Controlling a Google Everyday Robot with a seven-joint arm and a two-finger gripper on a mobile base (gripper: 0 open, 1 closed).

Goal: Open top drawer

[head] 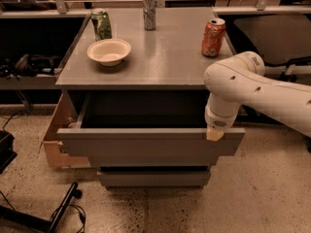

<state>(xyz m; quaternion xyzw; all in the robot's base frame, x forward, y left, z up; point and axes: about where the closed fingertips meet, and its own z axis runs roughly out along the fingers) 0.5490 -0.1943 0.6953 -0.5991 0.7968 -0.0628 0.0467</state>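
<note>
Open already, by the look of the top drawer [141, 142]: drawn well out toward the near side from under the worktop [160, 64], with a dark, deep hollow exposed behind its wide grey front. Impossible to see down to the bottom of that box from here. Below it, note the medium drawer front [153, 161] and the narrowest drawer front [154, 178], both set further back.

Find the tool [215, 133] at the right end of the top drawer's front, reaching down from the white arm [252, 89] and touching the upper edge there. It is partly open; cannot tell whether hooked over the edge or merely resting against it.

On the worktop, well apart from the tool: a cream bowl [109, 51] toward the left, a green can [101, 24] at the far left, a silver can [149, 12] at the far middle, an orange can [213, 37] toward the right. On the floor to the left, a cardboard box [54, 137] close against the drawer's left end; touching or not, cannot say.

As for progress: main pull seemingly done, with much of the travel covered. Probably left: drawing out whatever travel remains, then letting go and lifting away without nudging the front back in.
</note>
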